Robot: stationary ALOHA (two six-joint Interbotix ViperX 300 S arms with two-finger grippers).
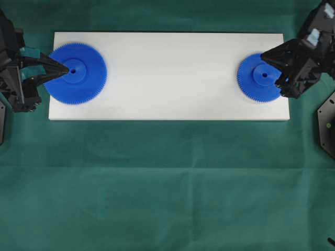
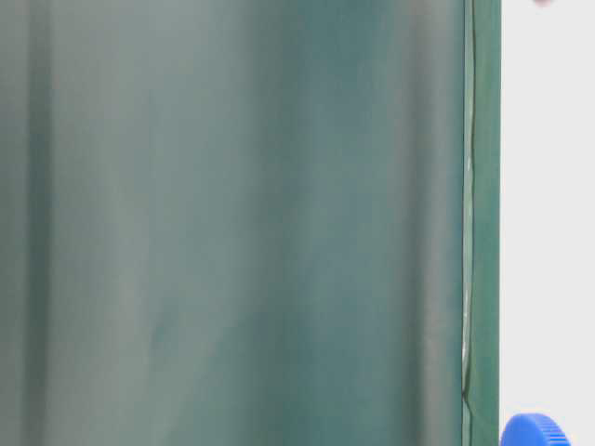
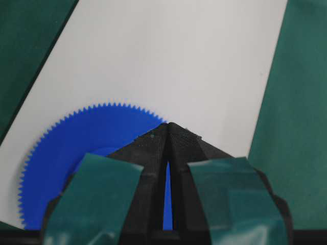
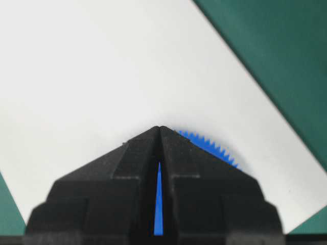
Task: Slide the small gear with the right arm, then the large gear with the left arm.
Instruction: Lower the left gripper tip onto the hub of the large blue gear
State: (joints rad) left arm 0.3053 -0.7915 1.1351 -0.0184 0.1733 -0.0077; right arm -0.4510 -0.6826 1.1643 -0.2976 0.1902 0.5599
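The small gear [image 1: 258, 77] lies at the white board's [image 1: 167, 73] right end, directly beneath the right end effector [image 1: 263, 56], whose closed, empty tips are poised over its hub

Count: two blue gears, large gear [image 1: 75, 73] at 9 o'clock, small gear [image 1: 260, 77] at 3 o'clock; one white board [image 1: 167, 76]; two arms, apparently.

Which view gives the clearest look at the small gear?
The overhead exterior view: the small gear shows almost whole on the white board, its right part under the right end effector. The right wrist view shows a few teeth past the shut fingers.
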